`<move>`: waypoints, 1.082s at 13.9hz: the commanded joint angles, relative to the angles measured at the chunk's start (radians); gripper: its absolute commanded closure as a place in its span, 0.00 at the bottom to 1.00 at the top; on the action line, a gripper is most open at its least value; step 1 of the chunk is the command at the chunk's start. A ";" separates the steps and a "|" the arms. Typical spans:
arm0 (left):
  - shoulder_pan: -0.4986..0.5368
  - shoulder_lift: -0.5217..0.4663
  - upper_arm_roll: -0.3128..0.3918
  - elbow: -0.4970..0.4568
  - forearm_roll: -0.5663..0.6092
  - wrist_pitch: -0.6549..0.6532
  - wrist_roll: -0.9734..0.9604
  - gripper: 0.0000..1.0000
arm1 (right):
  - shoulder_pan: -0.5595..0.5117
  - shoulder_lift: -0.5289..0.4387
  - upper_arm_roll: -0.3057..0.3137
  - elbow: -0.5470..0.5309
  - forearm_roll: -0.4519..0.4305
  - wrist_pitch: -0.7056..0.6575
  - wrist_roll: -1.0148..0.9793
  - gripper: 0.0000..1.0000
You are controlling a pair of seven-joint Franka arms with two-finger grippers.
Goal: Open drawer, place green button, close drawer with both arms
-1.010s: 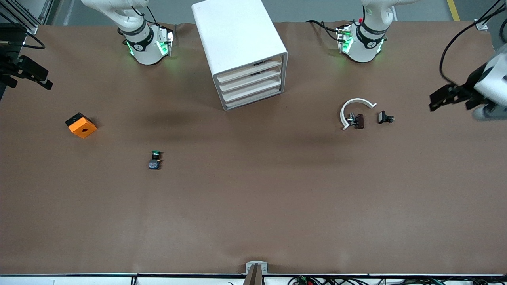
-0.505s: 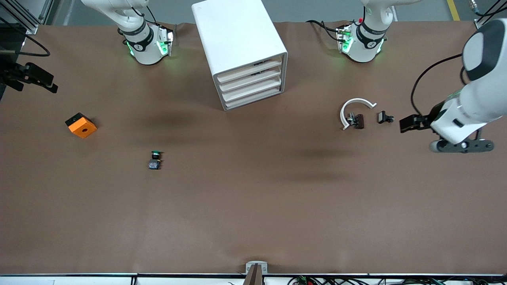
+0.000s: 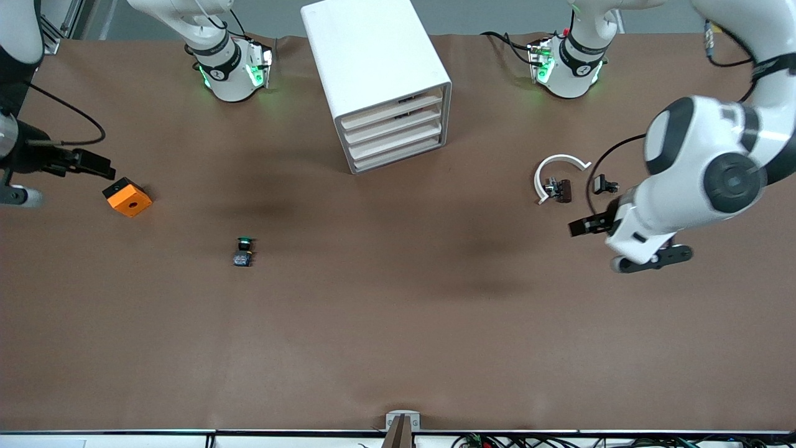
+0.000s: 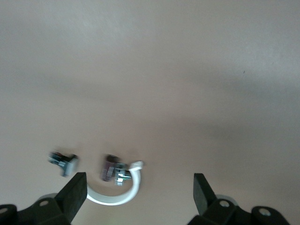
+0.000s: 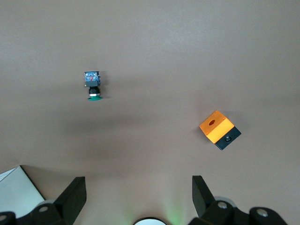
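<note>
The white cabinet stands near the arms' bases, and its four cream-fronted drawers are all shut. The button, with its green cap, lies on the table nearer the front camera than the cabinet, toward the right arm's end. It also shows in the right wrist view. My right gripper hangs open and empty beside the orange block. My left gripper is open and empty above the table beside a white curved part.
The orange block with a black hole also shows in the right wrist view. A small brown and metal piece lies in the white curved part. A small black clip lies beside it. A cabinet corner shows in the right wrist view.
My left arm has swung in from the table's end toward the white curved part. My right gripper has moved in toward the orange block. The button and the drawers have not moved.
</note>
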State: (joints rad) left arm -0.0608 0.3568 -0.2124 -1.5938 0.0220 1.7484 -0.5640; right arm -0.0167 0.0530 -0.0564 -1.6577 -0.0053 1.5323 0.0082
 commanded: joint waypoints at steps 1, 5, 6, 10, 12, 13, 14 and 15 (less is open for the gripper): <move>-0.056 0.086 -0.002 0.029 -0.019 0.040 -0.214 0.00 | 0.006 0.004 0.013 0.004 -0.005 0.009 0.009 0.00; -0.118 0.194 -0.002 0.029 -0.046 0.115 -0.352 0.00 | 0.009 0.028 0.013 -0.017 0.047 0.032 0.087 0.00; -0.132 0.221 -0.002 0.029 -0.048 0.135 -0.388 0.00 | -0.003 0.045 0.013 -0.019 0.048 0.034 0.063 0.00; -0.212 0.329 -0.001 0.032 -0.218 0.201 -0.577 0.00 | 0.020 0.033 0.016 -0.118 0.054 0.141 0.073 0.00; -0.234 0.355 -0.002 0.032 -0.276 0.201 -0.603 0.00 | 0.049 0.024 0.018 -0.167 0.065 0.193 0.076 0.00; -0.244 0.355 -0.001 0.031 -0.281 0.201 -0.603 0.00 | 0.067 0.015 0.018 -0.195 0.068 0.228 0.085 0.00; -0.244 0.353 -0.001 0.022 -0.281 0.186 -0.605 0.00 | 0.075 0.011 0.018 -0.227 0.071 0.259 0.114 0.00; -0.238 0.349 -0.001 0.017 -0.278 0.136 -0.606 0.00 | 0.092 0.010 0.018 -0.258 0.086 0.297 0.134 0.00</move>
State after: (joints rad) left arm -0.3092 0.7145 -0.2177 -1.5853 -0.2412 1.9485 -1.1612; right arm 0.0477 0.1042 -0.0367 -1.8321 0.0615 1.7673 0.0995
